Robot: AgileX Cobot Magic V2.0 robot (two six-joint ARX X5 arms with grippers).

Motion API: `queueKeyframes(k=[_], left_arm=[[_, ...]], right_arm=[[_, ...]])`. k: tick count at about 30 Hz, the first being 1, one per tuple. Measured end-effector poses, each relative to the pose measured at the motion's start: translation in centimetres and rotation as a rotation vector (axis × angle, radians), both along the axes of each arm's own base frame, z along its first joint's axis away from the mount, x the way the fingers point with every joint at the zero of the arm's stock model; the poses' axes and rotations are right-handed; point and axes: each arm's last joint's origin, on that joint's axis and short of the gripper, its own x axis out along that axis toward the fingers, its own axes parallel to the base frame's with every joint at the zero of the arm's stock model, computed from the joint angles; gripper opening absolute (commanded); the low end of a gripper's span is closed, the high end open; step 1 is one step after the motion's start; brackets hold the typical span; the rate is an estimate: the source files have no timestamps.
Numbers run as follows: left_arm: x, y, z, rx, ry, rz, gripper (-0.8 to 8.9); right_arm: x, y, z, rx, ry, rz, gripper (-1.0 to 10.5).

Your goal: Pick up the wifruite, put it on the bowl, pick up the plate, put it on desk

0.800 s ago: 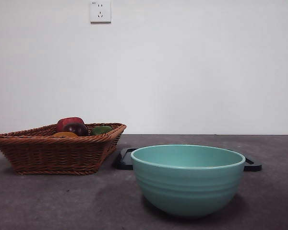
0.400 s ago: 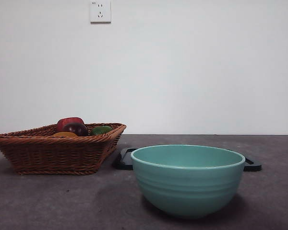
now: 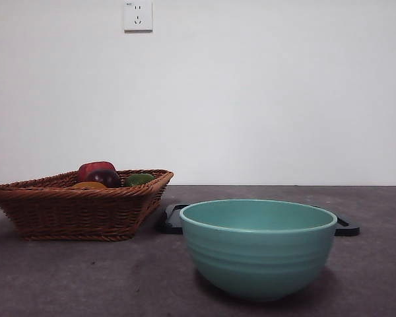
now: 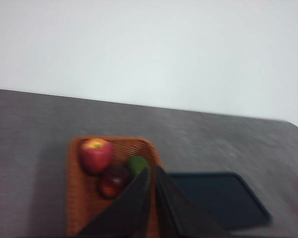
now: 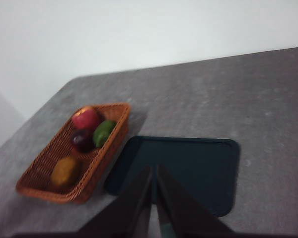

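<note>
The wifruite [image 3: 88, 185] is a small orange fruit lying in the brown wicker basket [image 3: 72, 208]; in the right wrist view the wifruite [image 5: 65, 171] sits at the basket's near end. The mint-teal bowl [image 3: 259, 247] stands empty at the front centre. Behind it lies the plate [image 3: 346, 228], a flat dark rectangular tray [image 5: 193, 168]. My left gripper [image 4: 151, 169] hangs shut, high up and short of the basket [image 4: 77, 198]. My right gripper [image 5: 154, 167] is shut too, high up and short of the plate. Neither arm shows in the front view.
The basket [image 5: 44, 186] also holds a red apple [image 3: 94, 169], a dark purple fruit [image 3: 105, 177] and a green fruit [image 3: 139, 179]. The desk [image 3: 86, 277] runs back to a white wall with a socket [image 3: 138, 16].
</note>
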Motion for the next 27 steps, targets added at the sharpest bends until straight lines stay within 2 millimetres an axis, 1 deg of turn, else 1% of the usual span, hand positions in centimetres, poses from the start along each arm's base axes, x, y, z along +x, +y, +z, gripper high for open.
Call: queueKeyframes(k=[7,11,14,19,22,27], left_arm=[[1.2,-1.4,0.7,0.033,0.090,-0.198,0.16],[2.1,-2.0,1.7,0.054,0.171,-0.279,0.17],[2.6,-2.3,2.4,0.084,0.234,-0.348,0.16],[3.1,-2.8,2.7,0.145,0.329,-0.462,0.17],[3.1,-3.0,2.4,0.157,0.356,-0.504,0.18],[3.0,-3.0,2.4,0.169,0.346,-0.517,0.19]], right_arm=[[-0.4,0.8,2.8,-0.089,-0.015,0.127,0.1],[-0.6,1.0,3.6,-0.134,0.033,0.184,0.1],[-0.6,1.2,3.7,-0.140,0.051,0.245,0.1],[-0.6,1.3,3.7,-0.127,0.044,0.315,0.1],[-0.8,1.4,3.7,-0.113,0.058,0.355,0.1],[-1.0,1.4,3.2,-0.124,0.097,0.367,0.1]])
